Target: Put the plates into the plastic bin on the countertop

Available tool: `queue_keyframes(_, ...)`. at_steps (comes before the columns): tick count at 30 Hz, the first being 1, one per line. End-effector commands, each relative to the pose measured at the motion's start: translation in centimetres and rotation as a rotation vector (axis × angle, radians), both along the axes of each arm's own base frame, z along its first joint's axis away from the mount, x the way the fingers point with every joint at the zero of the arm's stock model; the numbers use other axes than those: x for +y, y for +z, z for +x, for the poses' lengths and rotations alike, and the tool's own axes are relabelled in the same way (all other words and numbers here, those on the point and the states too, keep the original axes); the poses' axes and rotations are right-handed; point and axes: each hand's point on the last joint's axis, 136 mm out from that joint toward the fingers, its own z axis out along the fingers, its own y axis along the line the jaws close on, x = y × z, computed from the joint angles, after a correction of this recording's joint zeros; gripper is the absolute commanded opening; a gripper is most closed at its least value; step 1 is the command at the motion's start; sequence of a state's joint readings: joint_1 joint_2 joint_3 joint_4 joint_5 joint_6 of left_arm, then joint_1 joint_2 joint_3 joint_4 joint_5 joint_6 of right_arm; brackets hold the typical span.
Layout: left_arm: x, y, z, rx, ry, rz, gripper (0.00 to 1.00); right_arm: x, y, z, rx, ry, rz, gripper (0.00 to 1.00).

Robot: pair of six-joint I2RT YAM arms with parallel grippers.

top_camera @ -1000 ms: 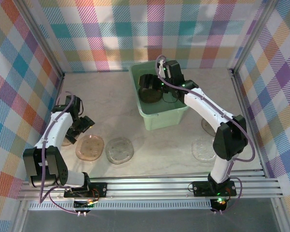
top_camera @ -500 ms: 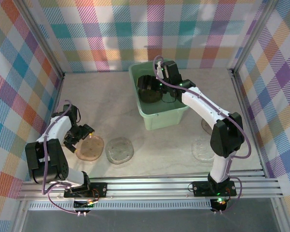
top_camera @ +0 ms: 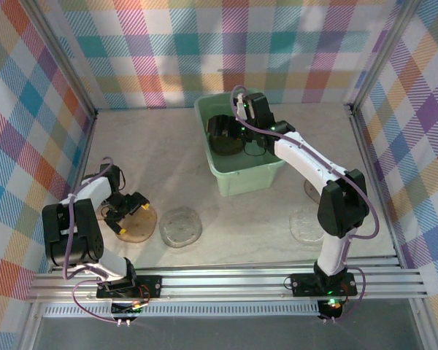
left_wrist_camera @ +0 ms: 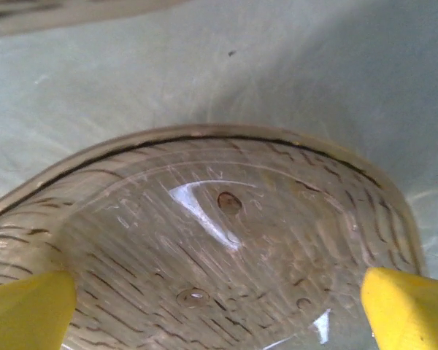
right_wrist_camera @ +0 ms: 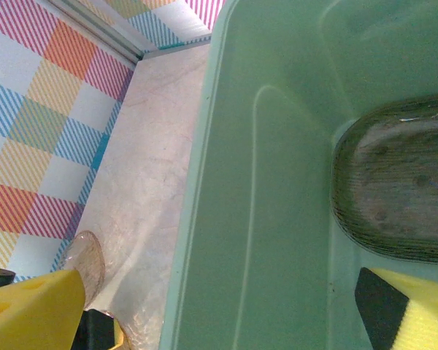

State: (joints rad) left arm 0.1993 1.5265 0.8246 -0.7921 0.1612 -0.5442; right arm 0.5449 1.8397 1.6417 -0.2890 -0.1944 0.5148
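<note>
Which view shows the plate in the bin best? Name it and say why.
Right wrist: the dark plate lies close on the bin floor, its ribbed surface clear, though cut off at the frame's edge. Top external shows it small, partly hidden under the right gripper.

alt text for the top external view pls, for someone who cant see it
The open right gripper hovers over the mint-green plastic bin at the back of the countertop, above a dark plate inside. At front left the open left gripper straddles an amber plate; a clear plate lies beside it, a second clear plate at front right.
</note>
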Motion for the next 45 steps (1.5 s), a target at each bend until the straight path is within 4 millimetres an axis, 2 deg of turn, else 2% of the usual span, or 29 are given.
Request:
queue_keyframes(1, -0.5, -0.6, 0.3, -0.013, -0.018, -0.050, 1.00, 0.1, 0.4, -0.6, -0.019, 0.009, 0.000, 0.96)
queue_keyframes(14, -2.2, -1.2, 2.7, -0.080, -0.052, -0.160, 1.00, 0.0, -0.4, -0.4, 0.010, -0.020, 0.004, 0.96)
queue_keyframes(20, -3.5, -1.1, 4.5, -0.114, -0.081, -0.178, 1.00, -0.2, -0.6, -0.2, 0.020, -0.039, 0.006, 0.96)
queue_keyframes(23, -3.8, -0.5, 5.3, -0.130, -0.092, -0.171, 1.00, -0.1, -0.5, -0.2, 0.024, -0.040, 0.008, 0.96)
queue_keyframes(29, -3.3, 2.2, 6.1, -0.167, -0.120, -0.100, 1.00, 0.1, -0.6, -0.4, 0.030, -0.038, 0.012, 0.96)
queue_keyframes(39, -2.0, 5.2, 3.6, -0.189, -0.090, 0.004, 1.00, 0.7, -0.2, -1.0, 0.021, -0.017, 0.017, 0.96)
queue_keyframes(42, -1.0, 5.7, 2.1, -0.164, -0.073, 0.062, 0.99, 0.9, -0.1, -1.2, 0.019, -0.009, 0.020, 0.96)
queue_keyframes(45, -0.1, 5.3, 0.3, -0.112, -0.039, 0.098, 0.99, 1.1, 0.0, -1.4, 0.016, 0.002, 0.024, 0.96)
